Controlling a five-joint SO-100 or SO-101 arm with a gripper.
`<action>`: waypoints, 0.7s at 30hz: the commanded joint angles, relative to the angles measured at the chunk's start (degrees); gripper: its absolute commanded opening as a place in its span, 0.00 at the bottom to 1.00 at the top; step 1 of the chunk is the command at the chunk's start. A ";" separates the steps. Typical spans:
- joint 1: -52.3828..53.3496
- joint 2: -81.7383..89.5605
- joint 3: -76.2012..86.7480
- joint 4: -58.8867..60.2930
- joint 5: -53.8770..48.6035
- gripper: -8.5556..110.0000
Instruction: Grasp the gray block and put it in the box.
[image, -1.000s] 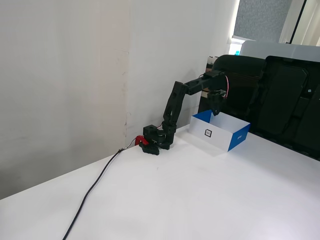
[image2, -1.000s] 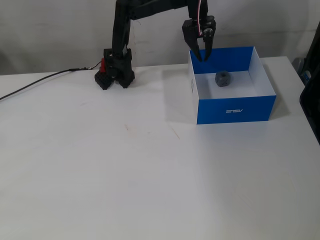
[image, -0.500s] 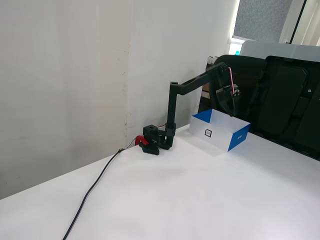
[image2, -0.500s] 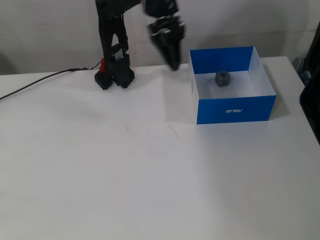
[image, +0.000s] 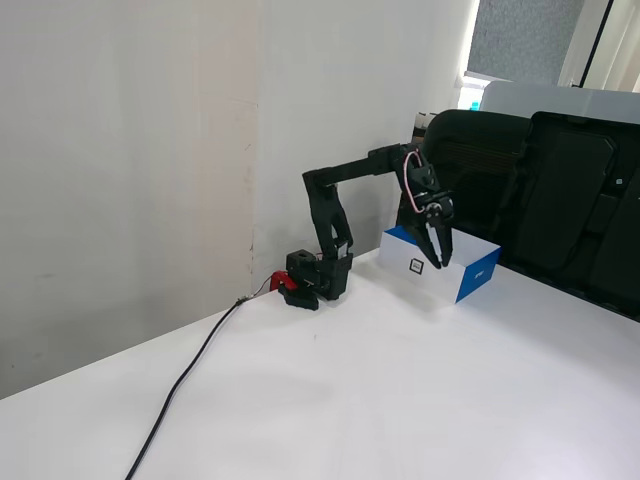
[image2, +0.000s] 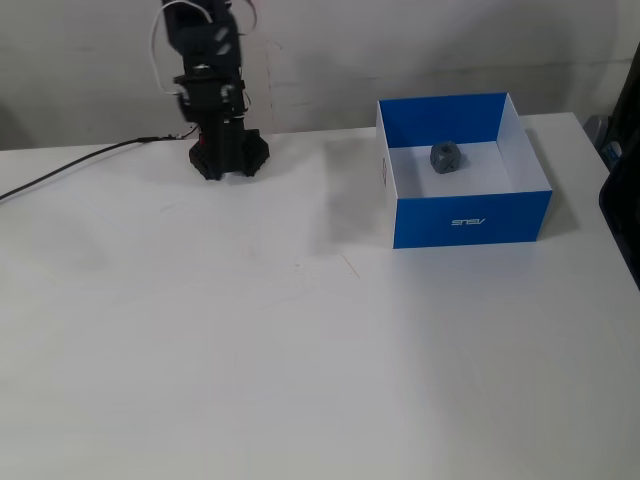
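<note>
The gray block (image2: 445, 157) lies on the white floor inside the box (image2: 470, 220), near its far wall, and no part of the arm touches it. The box is blue outside, and in a fixed view (image: 470, 275) its white side panel carries a small dark square mark. The block is hidden in that view. My gripper (image: 441, 263) hangs pointing down, level with the box's near side. Its fingers taper to a point with nothing between them. In the other fixed view the arm (image2: 210, 95) stands well left of the box, blurred, and its top is cut off.
A black cable (image: 190, 375) runs from the arm's base (image: 318, 278) across the white table towards the front left edge. Dark chairs (image: 560, 200) stand behind the table's far side. A wall lies close behind the arm.
</note>
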 joint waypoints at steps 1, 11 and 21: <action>-3.60 9.76 9.40 -5.71 0.79 0.07; -11.51 18.37 36.21 -23.64 0.97 0.07; -12.48 32.52 55.37 -30.41 0.53 0.07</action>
